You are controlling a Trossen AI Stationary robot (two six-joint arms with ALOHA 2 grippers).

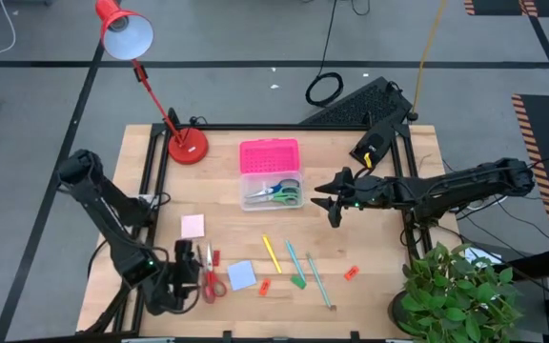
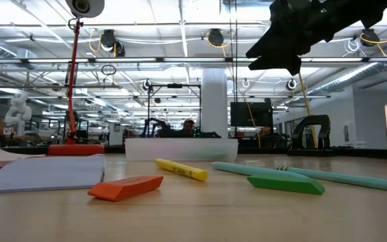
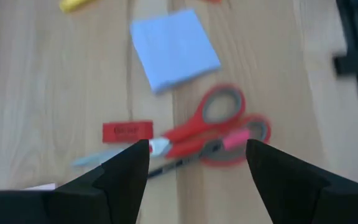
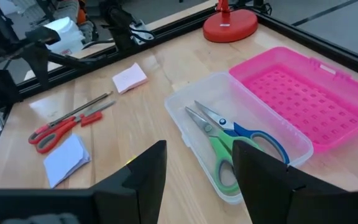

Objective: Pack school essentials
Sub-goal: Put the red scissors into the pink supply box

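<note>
Your left gripper, fingers spread, hovers over the red scissors at lower left; lower and grasp them next.

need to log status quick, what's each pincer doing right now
Left pincer: open, empty, hovering over the red scissors.
Right pincer: open, empty, just to the right of the clear box with green and blue scissors inside.
</note>
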